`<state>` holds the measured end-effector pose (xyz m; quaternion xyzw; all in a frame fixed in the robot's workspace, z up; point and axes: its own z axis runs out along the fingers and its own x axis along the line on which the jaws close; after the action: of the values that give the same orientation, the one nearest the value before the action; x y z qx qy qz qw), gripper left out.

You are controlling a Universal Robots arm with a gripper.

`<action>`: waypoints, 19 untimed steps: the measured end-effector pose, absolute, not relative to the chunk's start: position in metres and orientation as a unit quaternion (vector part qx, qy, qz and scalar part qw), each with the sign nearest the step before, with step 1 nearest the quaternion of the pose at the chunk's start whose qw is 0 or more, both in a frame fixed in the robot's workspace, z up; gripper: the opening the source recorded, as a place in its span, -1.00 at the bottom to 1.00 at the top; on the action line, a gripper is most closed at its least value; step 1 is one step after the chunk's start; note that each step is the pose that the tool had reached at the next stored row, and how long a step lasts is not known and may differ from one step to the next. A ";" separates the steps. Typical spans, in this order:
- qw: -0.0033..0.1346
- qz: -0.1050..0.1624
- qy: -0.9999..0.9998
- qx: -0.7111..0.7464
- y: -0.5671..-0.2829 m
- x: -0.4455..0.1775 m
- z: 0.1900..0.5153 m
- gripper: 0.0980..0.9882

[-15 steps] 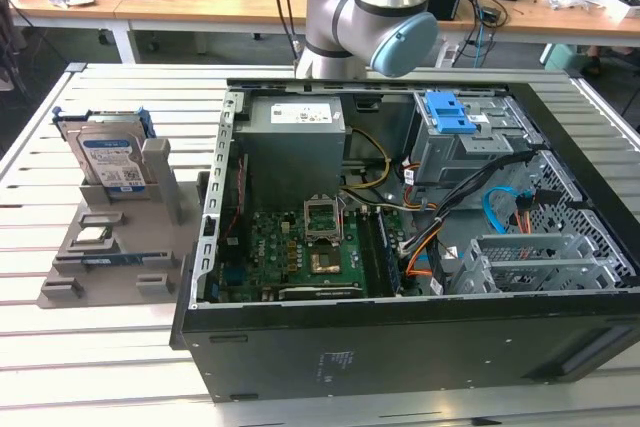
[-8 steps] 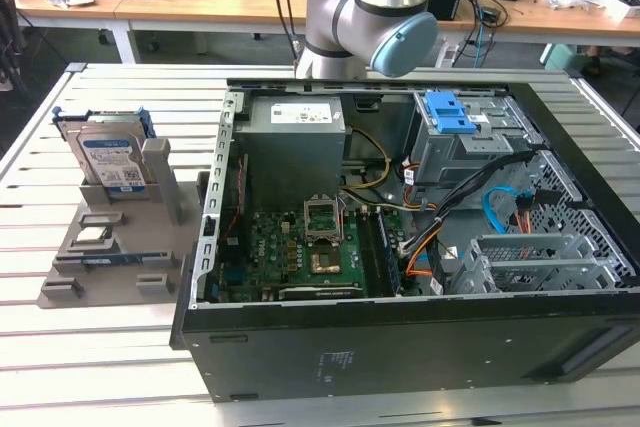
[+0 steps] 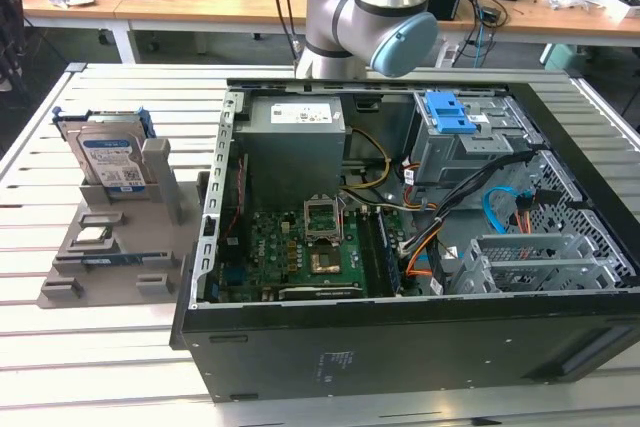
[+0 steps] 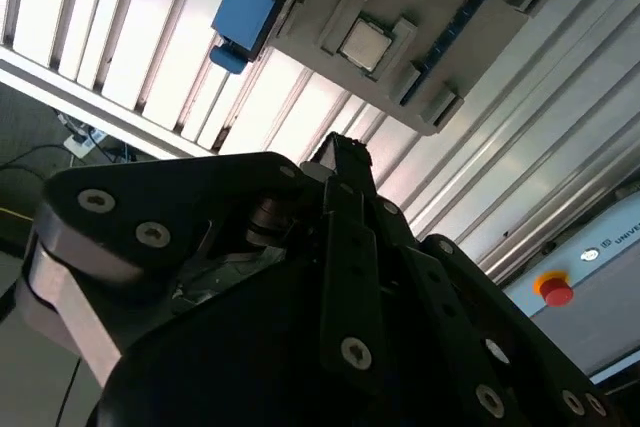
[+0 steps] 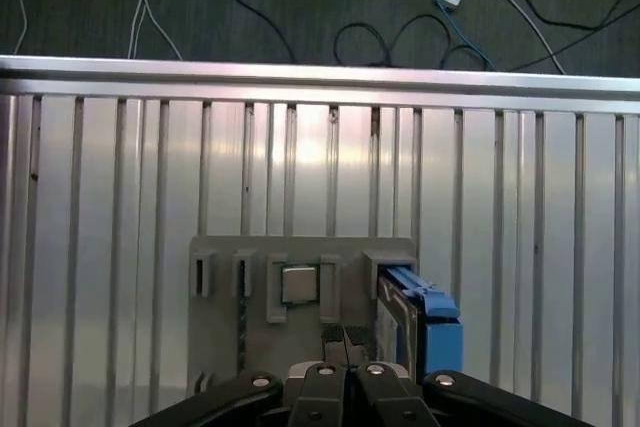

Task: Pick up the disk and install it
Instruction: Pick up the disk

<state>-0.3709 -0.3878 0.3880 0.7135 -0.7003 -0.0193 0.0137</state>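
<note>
Top edge of upright disk [image 3: 110, 155] left uncovered in grey holder [image 3: 163, 192], open table slats [image 3: 90, 367] seen at the exterior view's left, computer case wall [image 3: 210, 237] set just beside the holder, drive bay [image 3: 445, 157] crossed by cables [image 3: 470, 192].

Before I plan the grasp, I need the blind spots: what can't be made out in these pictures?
Exterior view: grey holder hides lower edge of the disk.
First wrist view: the disk is edge-on, label unseen.
Exterior view: top edge cuts off the arm.
</note>
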 end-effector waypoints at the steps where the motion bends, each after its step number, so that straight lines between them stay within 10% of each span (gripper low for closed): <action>1: 0.014 -0.019 -0.701 0.713 -0.388 -0.371 0.388 -0.98; 15: 0.018 -0.015 -0.742 0.670 -0.388 -0.371 0.387 -0.98; 19: 0.018 -0.015 -0.742 0.670 -0.388 -0.371 0.387 -0.56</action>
<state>-0.3709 -0.3878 0.3870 0.6704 -0.7417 -0.0147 0.0178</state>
